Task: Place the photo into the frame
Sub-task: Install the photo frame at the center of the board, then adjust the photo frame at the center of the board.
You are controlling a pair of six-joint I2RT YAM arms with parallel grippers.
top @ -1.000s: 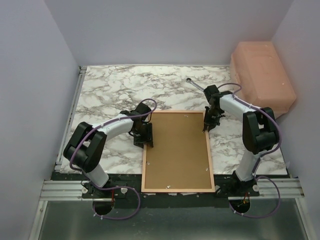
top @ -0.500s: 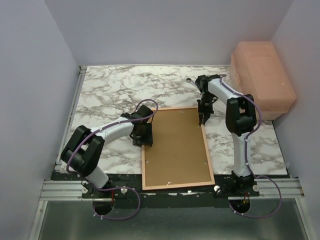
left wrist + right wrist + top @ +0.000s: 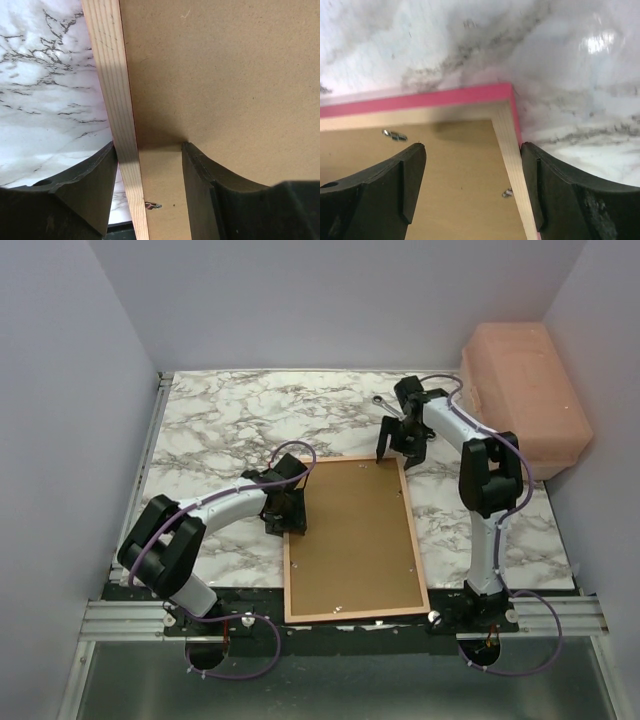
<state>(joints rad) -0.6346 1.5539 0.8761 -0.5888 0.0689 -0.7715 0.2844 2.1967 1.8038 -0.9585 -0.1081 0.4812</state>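
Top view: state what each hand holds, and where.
Nothing is clamped. The left hand straddles the left rail of the thin pink, pale-wood-backed rectangular frame, jaws open; the right hand hangs open above its far right corner.

The whole table (image 3: 220, 430) was viewed from above and behind the arm bases, angled downward. The left wrist view was taken very close over the left rail of the frame (image 3: 117, 100), between the fingers of the left end effector (image 3: 147, 165). The blurred right wrist view was set close above what was apparently the frame's far right corner. Both spots were also covered from overhead.
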